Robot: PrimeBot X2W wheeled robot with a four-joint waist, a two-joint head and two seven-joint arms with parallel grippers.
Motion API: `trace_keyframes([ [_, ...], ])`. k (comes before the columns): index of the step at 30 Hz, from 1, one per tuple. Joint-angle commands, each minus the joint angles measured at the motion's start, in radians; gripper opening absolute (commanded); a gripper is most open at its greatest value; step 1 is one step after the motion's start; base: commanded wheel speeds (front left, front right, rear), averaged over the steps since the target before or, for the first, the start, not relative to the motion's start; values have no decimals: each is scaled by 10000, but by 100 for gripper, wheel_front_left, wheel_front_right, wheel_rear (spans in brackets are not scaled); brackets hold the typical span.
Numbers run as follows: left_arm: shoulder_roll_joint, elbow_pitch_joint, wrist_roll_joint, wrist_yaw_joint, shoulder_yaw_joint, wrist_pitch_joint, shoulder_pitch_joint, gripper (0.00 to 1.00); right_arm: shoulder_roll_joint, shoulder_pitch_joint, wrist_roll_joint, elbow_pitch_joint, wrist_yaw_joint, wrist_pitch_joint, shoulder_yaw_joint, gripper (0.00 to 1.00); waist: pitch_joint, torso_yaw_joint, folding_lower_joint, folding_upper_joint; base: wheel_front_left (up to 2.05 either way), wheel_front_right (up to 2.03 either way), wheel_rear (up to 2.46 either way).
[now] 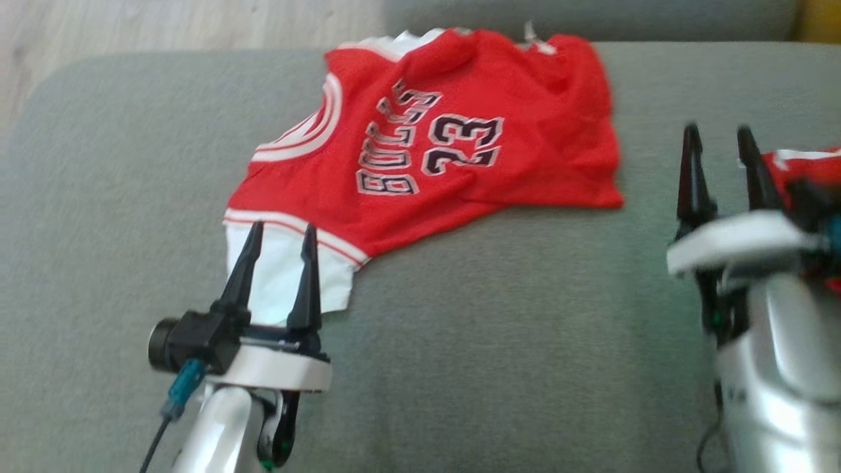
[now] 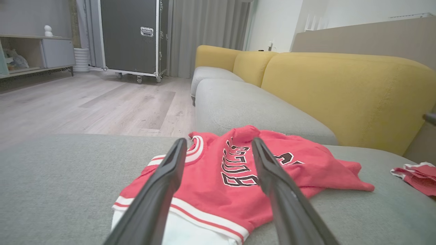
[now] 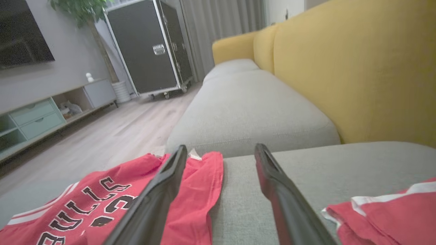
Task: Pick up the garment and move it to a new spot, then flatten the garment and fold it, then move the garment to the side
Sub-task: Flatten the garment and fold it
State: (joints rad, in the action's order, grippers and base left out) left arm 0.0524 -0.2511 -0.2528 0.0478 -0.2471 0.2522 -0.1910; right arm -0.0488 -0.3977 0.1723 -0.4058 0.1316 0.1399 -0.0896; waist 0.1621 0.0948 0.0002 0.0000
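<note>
A red jersey, the garment point(image 1: 453, 138), lies rumpled on the grey sofa seat point(image 1: 499, 341), lettered "BULLS 23", with a white panel at its near left end. My left gripper point(image 1: 281, 231) hovers open over that white end with nothing between its fingers; in the left wrist view the garment point(image 2: 218, 190) lies just under and ahead of the open gripper point(image 2: 218, 144). My right gripper point(image 1: 716, 135) stands open to the right of the garment, apart from it. In the right wrist view the garment point(image 3: 112, 200) lies at lower left beside the open gripper point(image 3: 221, 149).
A second red-and-white cloth point(image 1: 805, 167) lies by my right wrist, seen again as that cloth point(image 3: 385, 212) at lower right. Yellow backrest cushions point(image 2: 347, 92) run along the right side. Wooden floor point(image 2: 85, 102) and a black wheeled case point(image 2: 131, 37) lie past the seat's left edge.
</note>
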Motion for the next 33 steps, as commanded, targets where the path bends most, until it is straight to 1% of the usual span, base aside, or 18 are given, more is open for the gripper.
trace_keyframes([
  [1,32,279,-39,37,227,95,-540,100,-14,-752,-161,-201,-9,-464,149,100,424,483,-2,0,0,0,0],
  [6,5,225,-152,55,71,95,-765,100,-14,-2558,-321,-2451,-9,-2012,-557,100,824,1093,-2,0,0,0,0],
  [7,5,225,-152,55,71,95,-765,100,-14,-2558,-321,-2451,-9,-2012,-557,100,824,1093,-2,0,0,0,0],
  [10,-5,201,-220,48,-5,95,-860,100,-49,-3387,-909,-3713,-9,-2768,-1287,100,999,1409,-2,0,0,0,0],
  [12,-10,185,-272,49,-49,95,-913,100,-186,-3809,-1479,-4390,-9,-3106,-1720,100,1089,1599,-2,0,0,0,0],
  [15,-16,165,-339,60,-153,95,-998,100,-346,-4309,-2162,-5237,-9,-3415,-2196,100,1207,1853,-2,0,0,0,0],
  [20,-19,209,-582,-35,-400,95,-1106,100,-543,-4916,-2829,-6263,-9,-3663,-3068,100,1342,2155,-2,0,0,0,0],
  [22,-20,193,-655,-70,-477,95,-1128,100,-493,-5169,-2896,-6600,-9,-3626,-3175,100,1389,2222,-2,0,0,0,0],
  [25,-20,186,-856,-106,-506,95,-1150,100,-485,-5488,-2976,-7129,-9,-3583,-2929,100,1471,2283,-2,0,0,0,0],
  [26,-20,188,-868,-111,-511,95,-1160,100,-504,-5583,-2995,-7286,-9,-3515,-2739,66,1489,2299,-2,0,0,0,0],
  [27,-21,189,-874,-121,-508,95,-1162,100,-546,-5667,-2983,-7410,-9,-3388,-2565,0,1494,2307,-2,0,0,0,0],
  [30,-21,168,-861,-157,-445,95,-1131,100,-628,-5859,-2712,-7612,-9,-2666,-2214,0,1418,2259,-2,0,0,0,0],
  [31,-21,153,-835,-181,-374,95,-1105,100,-656,-5887,-2593,-7695,-9,-2057,-1868,0,1305,2179,-2,0,0,0,0],
  [33,-21,149,-804,-188,-317,95,-1073,100,-687,-5833,-2554,-7737,-9,-1339,-1387,0,1133,2066,-2,0,0,0,0],
])
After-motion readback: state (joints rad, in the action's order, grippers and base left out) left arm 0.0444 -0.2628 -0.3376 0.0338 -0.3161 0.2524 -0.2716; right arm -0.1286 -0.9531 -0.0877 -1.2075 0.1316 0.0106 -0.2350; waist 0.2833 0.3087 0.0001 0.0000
